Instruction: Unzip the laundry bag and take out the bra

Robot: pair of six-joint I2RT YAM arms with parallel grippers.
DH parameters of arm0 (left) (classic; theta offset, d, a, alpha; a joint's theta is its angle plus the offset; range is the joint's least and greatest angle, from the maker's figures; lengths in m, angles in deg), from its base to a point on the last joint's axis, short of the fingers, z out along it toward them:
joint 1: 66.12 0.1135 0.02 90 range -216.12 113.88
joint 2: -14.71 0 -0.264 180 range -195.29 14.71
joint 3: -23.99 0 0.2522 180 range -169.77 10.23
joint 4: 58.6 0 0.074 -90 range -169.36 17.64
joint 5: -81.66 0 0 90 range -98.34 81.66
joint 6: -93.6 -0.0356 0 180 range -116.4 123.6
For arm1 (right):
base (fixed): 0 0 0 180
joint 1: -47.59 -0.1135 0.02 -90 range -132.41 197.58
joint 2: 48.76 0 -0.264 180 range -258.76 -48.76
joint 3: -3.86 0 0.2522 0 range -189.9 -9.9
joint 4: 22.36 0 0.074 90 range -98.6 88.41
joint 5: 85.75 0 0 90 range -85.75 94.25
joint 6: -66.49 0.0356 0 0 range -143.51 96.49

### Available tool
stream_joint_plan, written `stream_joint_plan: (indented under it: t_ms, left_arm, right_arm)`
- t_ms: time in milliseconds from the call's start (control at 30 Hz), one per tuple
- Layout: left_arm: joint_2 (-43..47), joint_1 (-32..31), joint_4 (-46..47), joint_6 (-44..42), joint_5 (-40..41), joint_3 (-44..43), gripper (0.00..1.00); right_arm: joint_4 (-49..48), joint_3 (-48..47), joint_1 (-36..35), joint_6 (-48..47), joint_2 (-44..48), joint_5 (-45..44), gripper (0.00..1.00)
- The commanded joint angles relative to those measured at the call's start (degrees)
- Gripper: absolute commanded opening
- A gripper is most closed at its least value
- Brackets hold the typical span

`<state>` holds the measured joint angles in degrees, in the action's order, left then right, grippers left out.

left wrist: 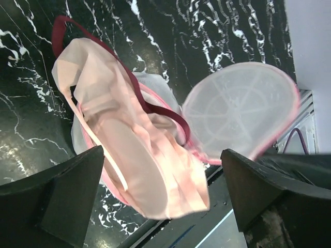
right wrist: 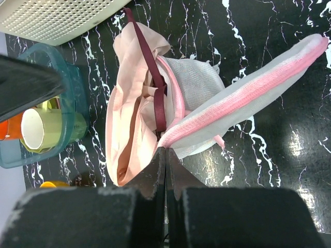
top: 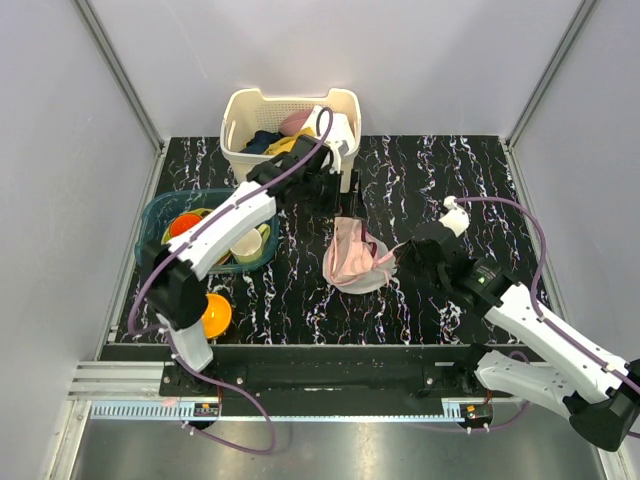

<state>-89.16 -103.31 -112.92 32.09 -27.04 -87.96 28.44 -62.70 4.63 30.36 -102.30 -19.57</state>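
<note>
The right gripper (right wrist: 165, 153) is pinched tight on the pink edge of the laundry bag (right wrist: 199, 88), right where the bag's two round halves meet. The bag is open like a shell. Its bottom half hangs above the black table (top: 420, 180), and its raised half (right wrist: 258, 93) tips up and away to one side. The pink bra (right wrist: 129, 119) lies in the open bag and spills out over its edge. A dark red strap (right wrist: 152, 77) runs across the top of the bra. The left gripper (left wrist: 162, 151) hangs over the bra with its two fingers spread wide. It is not holding anything. From above, the bag hangs near the middle of the table, between the two arms. At the back of the table stands a white basket (top: 245, 110) full of clothes. To the left is a blue-green tub (top: 150, 215) with cups and bowls inside. An orange bowl (top: 216, 315) sits on the table in front of the tub, near the base of the left arm.
</note>
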Motion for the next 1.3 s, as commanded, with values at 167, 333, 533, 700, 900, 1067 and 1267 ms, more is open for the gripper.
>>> stream_joint_plan:
  t_ms: [167,333,533,700,900,1067,1267]
  left_arm:
    - [15.3,-5.7,-0.6,-2.1,6.8,8.2,0.99]
    - [12.8,-7.9,2.0,0.8,5.8,13.8,0.99]
    - [6.6,-9.8,6.1,2.4,4.5,16.2,0.86]
    - [8.3,-9.7,2.1,1.7,8.5,13.1,0.0]
    - [17.2,-6.1,-2.6,-0.2,2.8,4.7,0.0]
    - [20.3,3.1,-0.9,2.6,-7.1,-2.2,0.0]
    - [17.3,11.6,7.0,9.3,-18.2,-10.0,0.0]
  right_arm:
    - [-2.8,-0.9,0.3,0.7,-0.1,-0.3,0.0]
    - [-2.8,-0.7,0.3,0.9,-0.2,-0.2,0.0]
    - [-2.7,-0.6,0.2,0.9,0.6,-0.2,0.0]
    - [-2.0,-0.2,0.3,1.1,1.4,-0.7,0.0]
    - [-1.5,1.6,0.3,1.7,1.0,-1.3,0.0]
    - [-1.9,3.3,0.2,1.9,-0.2,-0.9,0.0]
    - [-2.1,3.8,0.2,1.8,-1.1,-0.2,0.0]
